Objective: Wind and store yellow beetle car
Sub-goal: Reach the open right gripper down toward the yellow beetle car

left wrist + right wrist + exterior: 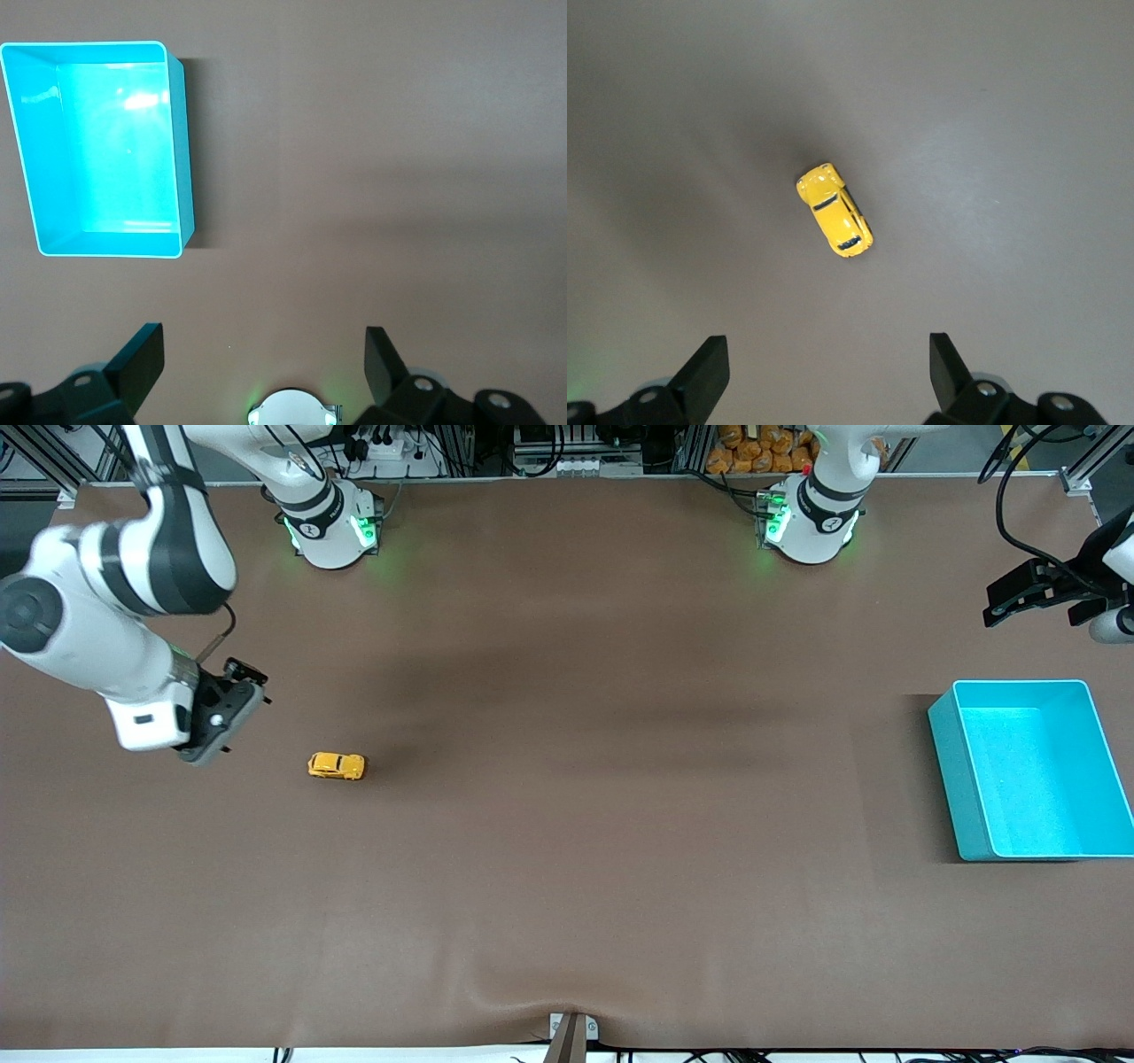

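Car point(337, 765) sits free near the right gripper point(232, 717), which hangs spread and empty for pickup; left gripper point(1032, 598), released, waits over the bin's point(943, 762) end.

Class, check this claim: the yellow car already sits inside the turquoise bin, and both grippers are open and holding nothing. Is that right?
Not quite. The car is not in the bin; it stands on the bare table toward the right arm's end, as the front view shows. The bin holds nothing, as the left wrist view shows. The rest stands: the left gripper and right gripper are open and hold nothing.
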Robot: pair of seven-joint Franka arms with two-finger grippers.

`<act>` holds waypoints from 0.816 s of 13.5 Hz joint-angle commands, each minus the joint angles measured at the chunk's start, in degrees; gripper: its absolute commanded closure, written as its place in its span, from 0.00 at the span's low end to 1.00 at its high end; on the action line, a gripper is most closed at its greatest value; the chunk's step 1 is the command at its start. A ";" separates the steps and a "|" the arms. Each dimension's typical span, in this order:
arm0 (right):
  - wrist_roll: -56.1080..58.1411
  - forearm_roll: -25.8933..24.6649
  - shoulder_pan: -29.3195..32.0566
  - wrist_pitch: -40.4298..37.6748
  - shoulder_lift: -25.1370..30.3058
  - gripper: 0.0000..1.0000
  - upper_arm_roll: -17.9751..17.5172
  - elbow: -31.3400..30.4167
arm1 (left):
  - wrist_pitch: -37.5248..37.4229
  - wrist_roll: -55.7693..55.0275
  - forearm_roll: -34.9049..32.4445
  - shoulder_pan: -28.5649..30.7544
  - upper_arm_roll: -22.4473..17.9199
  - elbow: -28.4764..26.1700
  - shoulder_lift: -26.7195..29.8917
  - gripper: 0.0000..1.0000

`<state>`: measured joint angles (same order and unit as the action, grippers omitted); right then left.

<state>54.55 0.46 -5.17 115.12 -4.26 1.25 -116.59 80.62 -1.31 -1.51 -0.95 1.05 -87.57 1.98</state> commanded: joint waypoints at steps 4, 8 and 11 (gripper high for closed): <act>17.14 -0.11 -1.42 9.32 -7.06 0.00 -0.20 -4.00 | 0.15 0.69 -1.13 0.24 0.18 0.47 -0.13 0.00; 20.15 -0.81 -4.31 13.89 -11.11 0.00 -0.11 -4.00 | 0.15 0.69 -1.13 0.24 0.18 0.47 -0.13 0.00; 22.17 -1.08 -4.67 17.23 -16.03 0.00 -0.11 -4.09 | 0.15 0.69 -1.13 0.24 0.18 0.47 -0.22 0.00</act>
<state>75.10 0.09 -9.66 130.11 -17.30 0.82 -121.06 80.62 -1.31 -1.51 -0.94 1.05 -87.58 1.96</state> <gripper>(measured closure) 0.000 0.000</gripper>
